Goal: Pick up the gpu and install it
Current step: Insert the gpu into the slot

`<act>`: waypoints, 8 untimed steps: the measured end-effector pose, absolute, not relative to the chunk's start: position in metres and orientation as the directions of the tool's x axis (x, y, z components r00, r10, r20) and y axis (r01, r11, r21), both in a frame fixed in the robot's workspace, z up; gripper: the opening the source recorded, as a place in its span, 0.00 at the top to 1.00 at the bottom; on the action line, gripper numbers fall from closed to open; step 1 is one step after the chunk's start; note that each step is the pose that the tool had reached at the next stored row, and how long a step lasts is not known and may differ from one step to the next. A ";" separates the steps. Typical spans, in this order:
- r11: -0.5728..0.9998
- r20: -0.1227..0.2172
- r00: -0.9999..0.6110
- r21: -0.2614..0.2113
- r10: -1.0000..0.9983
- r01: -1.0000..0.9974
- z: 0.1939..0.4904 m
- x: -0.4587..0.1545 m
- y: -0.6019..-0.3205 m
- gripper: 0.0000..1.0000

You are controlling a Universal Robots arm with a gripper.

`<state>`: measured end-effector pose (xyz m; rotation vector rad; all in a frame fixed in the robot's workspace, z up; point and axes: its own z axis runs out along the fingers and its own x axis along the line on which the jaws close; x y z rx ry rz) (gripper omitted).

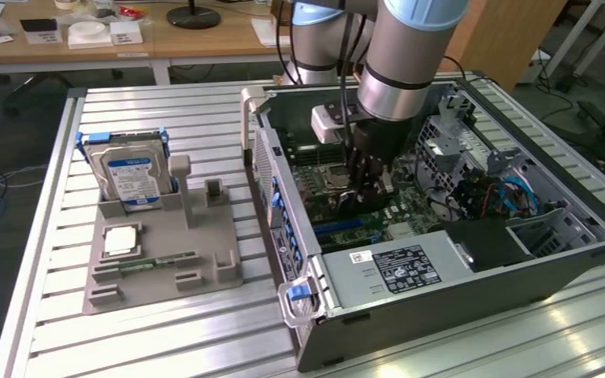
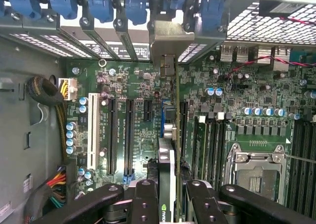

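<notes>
The gpu (image 2: pixel 167 159) stands on edge between my gripper's (image 2: pixel 170 192) black fingers (image 2: pixel 144 199), which are shut on it. It lies along a blue expansion slot (image 2: pixel 163 117) of the green motherboard (image 2: pixel 133 125), and its metal bracket (image 2: pixel 165 41) reaches the case's rear wall. I cannot tell whether the card is seated in the slot. In the exterior view my gripper (image 1: pixel 371 189) reaches down into the open computer case (image 1: pixel 471 276), with the dark gpu (image 1: pixel 358 206) just under it over the motherboard (image 1: pixel 318 177).
Blue retention clips (image 2: pixel 98 1) line the rear wall. The CPU socket (image 2: pixel 256 169) and several black slots (image 2: pixel 111 135) flank the card. Outside the case, a grey fixture (image 1: pixel 161 264) holds a silver hard drive (image 1: pixel 129 173), a chip (image 1: pixel 120 240) and a green RAM stick (image 1: pixel 155 264).
</notes>
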<state>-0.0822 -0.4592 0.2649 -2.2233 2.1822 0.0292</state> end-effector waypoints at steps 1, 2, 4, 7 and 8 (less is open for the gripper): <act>-0.019 -0.032 0.019 -0.006 -0.999 -1.000 0.265 -0.082 -0.459 0.74; -0.019 -0.032 0.019 -0.005 -0.999 -1.000 0.265 -0.082 -0.459 0.74; -0.019 -0.031 0.019 -0.005 -0.999 -1.000 0.264 -0.083 -0.459 0.74; -0.019 -0.032 0.019 -0.006 -0.999 -1.000 0.264 -0.084 -0.459 0.74; -0.019 -0.032 0.019 -0.006 -0.999 -1.000 0.264 -0.085 -0.459 0.74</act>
